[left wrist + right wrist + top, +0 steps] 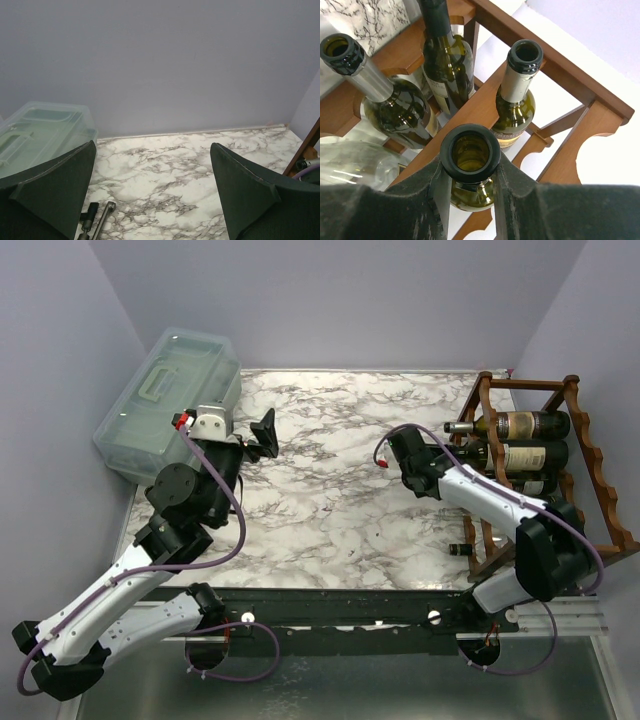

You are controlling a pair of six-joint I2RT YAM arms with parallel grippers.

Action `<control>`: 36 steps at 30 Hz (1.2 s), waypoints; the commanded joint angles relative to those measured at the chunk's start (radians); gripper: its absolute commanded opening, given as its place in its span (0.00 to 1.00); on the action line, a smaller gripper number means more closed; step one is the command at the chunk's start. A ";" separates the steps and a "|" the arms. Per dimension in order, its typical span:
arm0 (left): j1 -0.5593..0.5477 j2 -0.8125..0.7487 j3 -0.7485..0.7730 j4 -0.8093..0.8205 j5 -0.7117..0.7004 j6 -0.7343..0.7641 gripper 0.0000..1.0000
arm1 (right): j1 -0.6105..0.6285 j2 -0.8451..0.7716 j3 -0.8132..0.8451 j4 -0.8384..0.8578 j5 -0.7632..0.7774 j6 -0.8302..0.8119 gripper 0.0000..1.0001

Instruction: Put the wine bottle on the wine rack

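Firmly pinched in the right gripper [470, 192], just under its open mouth: the wine bottle [470, 155], green glass, mouth facing the wrist camera. Reaches body-first into the wine rack [580, 85], down between the wooden rails, with three other bottles [517, 95] lying close around it, necks pointing the same way. Stands, rack and all, at the right edge of the marble desk [330, 510]. Well apart on the other side, left gripper [152, 200] spread wide, holding nothing, hovering above the desk near a clear plastic box [40, 130].
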 commanded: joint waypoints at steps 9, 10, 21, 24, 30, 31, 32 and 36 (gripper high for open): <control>-0.008 -0.012 0.006 0.020 -0.022 0.020 0.98 | -0.005 0.099 0.070 -0.118 0.104 0.079 0.00; -0.009 -0.011 0.007 0.020 -0.023 0.022 0.98 | -0.007 0.094 0.068 -0.117 0.093 0.079 0.00; -0.015 -0.016 0.008 0.021 -0.021 0.023 0.98 | -0.060 0.005 0.003 -0.070 0.045 -0.001 0.00; -0.015 -0.018 0.008 0.021 -0.021 0.023 0.98 | -0.065 -0.012 -0.010 -0.058 0.025 -0.030 0.00; -0.016 -0.023 0.008 0.021 -0.022 0.024 0.98 | -0.069 -0.031 -0.024 -0.056 -0.028 -0.063 0.00; -0.016 -0.023 0.008 0.021 -0.022 0.024 0.98 | -0.068 -0.042 -0.031 -0.056 -0.047 -0.081 0.00; -0.016 -0.023 0.008 0.021 -0.023 0.024 0.98 | -0.069 -0.053 -0.041 -0.056 -0.069 -0.097 0.00; -0.017 -0.024 0.008 0.020 -0.022 0.021 0.98 | -0.084 -0.074 -0.063 -0.029 -0.097 -0.118 0.00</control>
